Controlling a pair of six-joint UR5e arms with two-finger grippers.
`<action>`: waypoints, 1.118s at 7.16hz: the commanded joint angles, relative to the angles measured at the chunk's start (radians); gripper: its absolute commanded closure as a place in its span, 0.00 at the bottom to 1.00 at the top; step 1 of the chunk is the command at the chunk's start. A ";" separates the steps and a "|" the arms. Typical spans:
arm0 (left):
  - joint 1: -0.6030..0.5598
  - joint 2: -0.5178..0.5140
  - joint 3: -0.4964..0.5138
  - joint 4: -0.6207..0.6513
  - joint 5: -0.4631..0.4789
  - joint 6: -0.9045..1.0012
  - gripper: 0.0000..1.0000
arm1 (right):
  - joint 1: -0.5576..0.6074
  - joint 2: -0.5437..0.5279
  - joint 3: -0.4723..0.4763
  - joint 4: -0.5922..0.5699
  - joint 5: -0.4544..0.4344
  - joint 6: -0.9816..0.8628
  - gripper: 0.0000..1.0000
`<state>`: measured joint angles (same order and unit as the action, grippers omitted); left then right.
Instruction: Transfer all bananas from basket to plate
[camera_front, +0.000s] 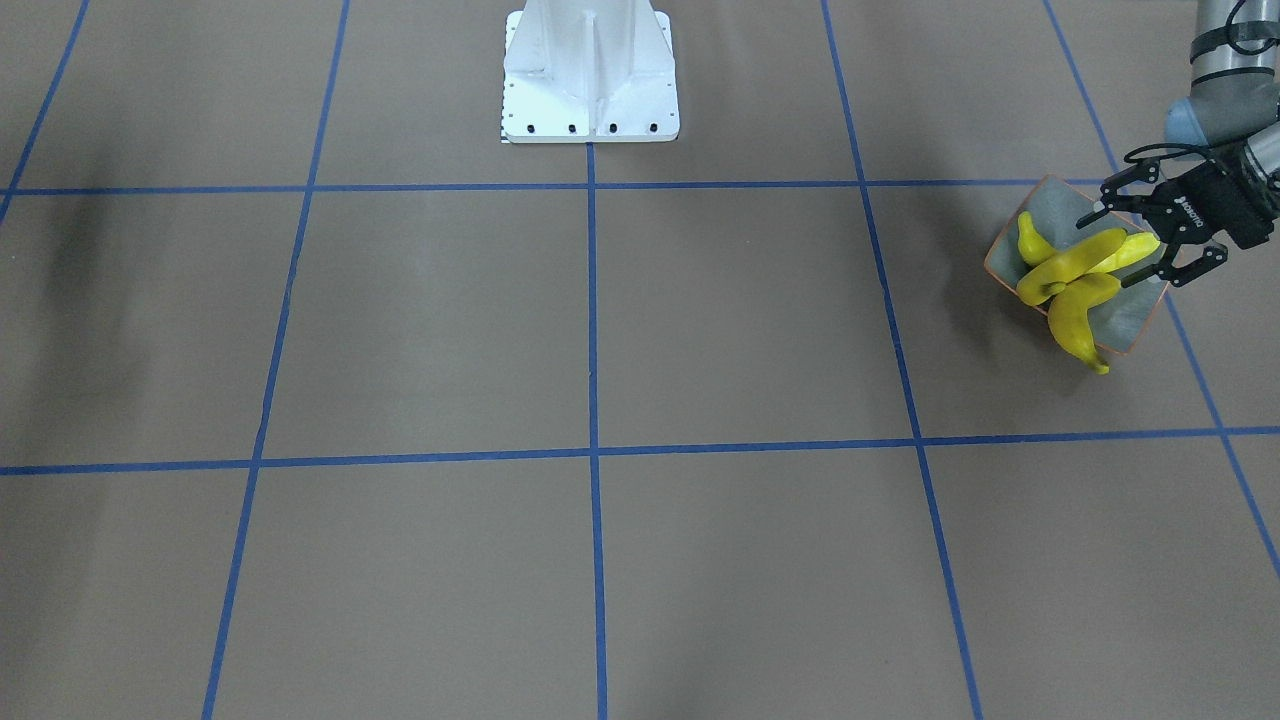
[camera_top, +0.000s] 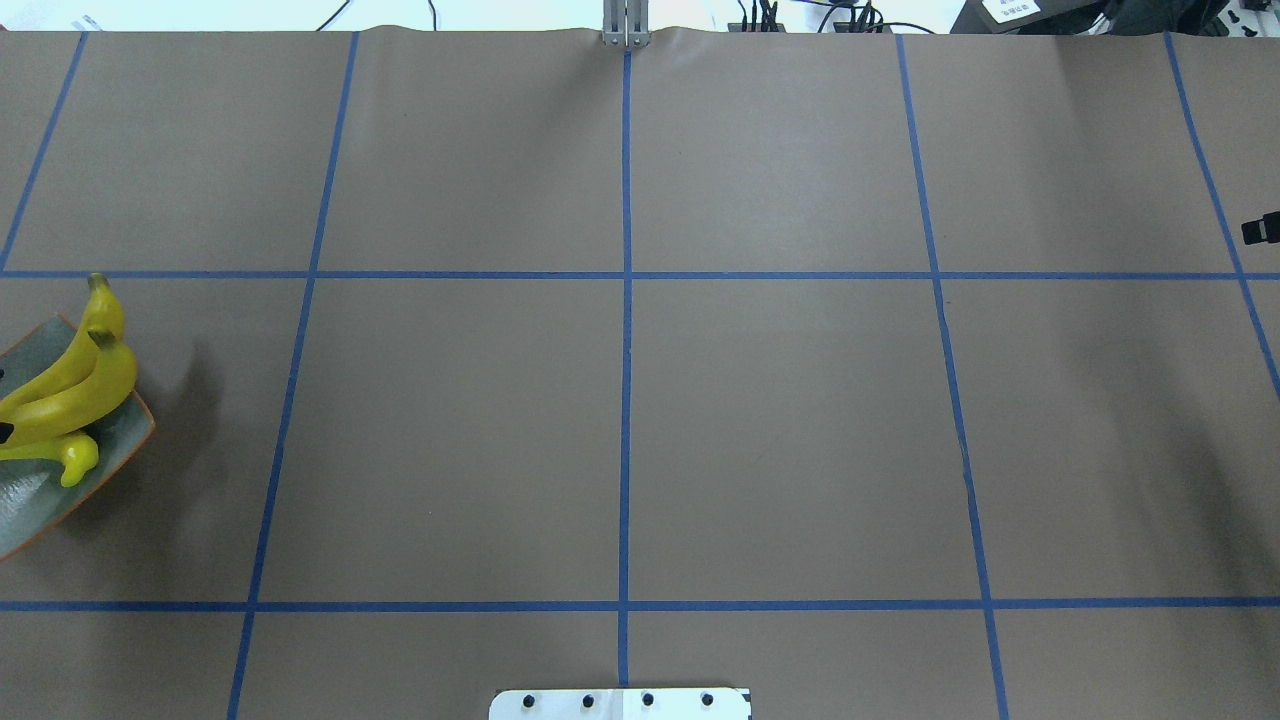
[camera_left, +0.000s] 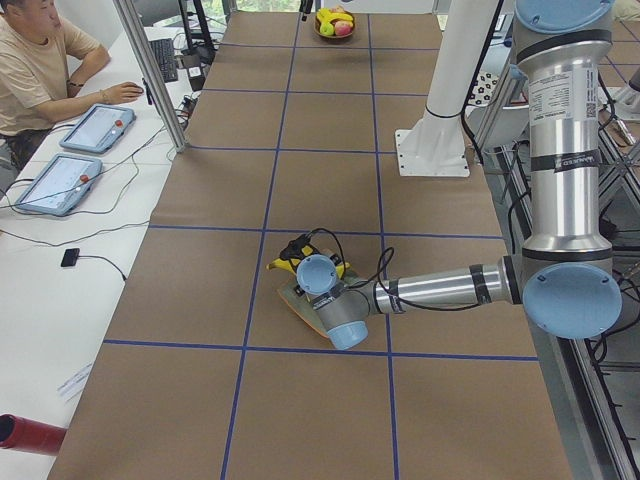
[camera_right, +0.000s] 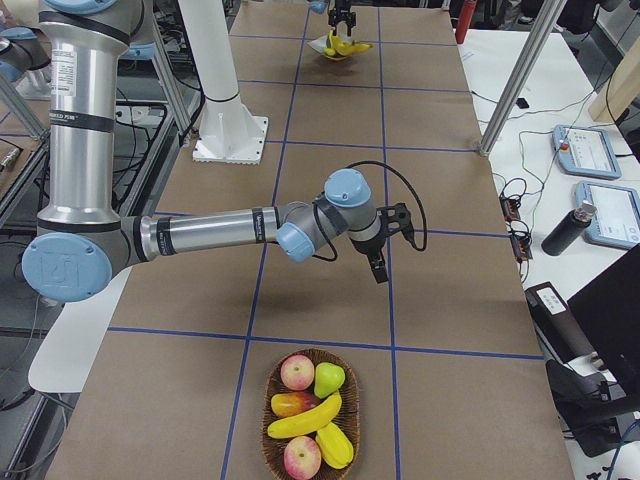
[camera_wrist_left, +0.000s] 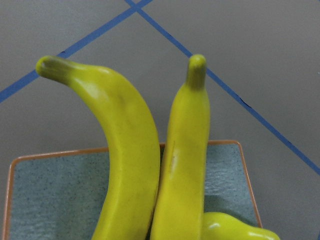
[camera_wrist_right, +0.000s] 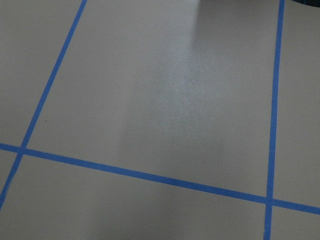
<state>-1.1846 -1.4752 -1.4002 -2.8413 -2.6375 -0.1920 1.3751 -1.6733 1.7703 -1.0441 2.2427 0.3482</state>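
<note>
On the far left of the tabletop (camera_top: 780, 440) we see the plate (camera_front: 1055, 205). Three bananas (camera_front: 1075, 262) lie on it close together, touching one another. One of them overhangs the plate's rim, its dark tip out over the brown paper. The left tool (camera_front: 1105, 253) hangs low over the plate. Its fingers (camera_front: 1195, 266) are spread wide, one on each side of the end of the uppermost banana. We cannot tell whether either finger touches the fruit, and the tool grips nothing that we can see.

The middle of the tabletop is brown paper marked into squares by blue tape lines (camera_top: 626, 300), with the robot's white base (camera_front: 590, 75) at the robot's edge.

Further right, the right tool (camera_right: 379, 275) hovers above the paper, pointing down, well apart from the plate. It shows clearly only from the side, but we can tell that it is wide open. Beyond it, at the right end, stands the basket (camera_right: 352, 405). The fourth banana (camera_right: 305, 416) lies in it among other fruit.
</note>
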 joint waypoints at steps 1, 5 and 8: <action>-0.013 -0.069 -0.005 0.017 -0.006 -0.092 0.01 | 0.143 -0.028 -0.131 0.001 0.105 -0.273 0.00; -0.013 -0.125 -0.005 0.016 0.002 -0.162 0.01 | 0.259 -0.031 -0.400 0.004 0.107 -0.694 0.00; -0.013 -0.128 -0.003 0.014 0.001 -0.162 0.01 | 0.259 -0.034 -0.497 0.006 -0.012 -0.758 0.00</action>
<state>-1.1981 -1.6029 -1.4039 -2.8259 -2.6361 -0.3542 1.6323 -1.7027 1.3022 -1.0388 2.2793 -0.3876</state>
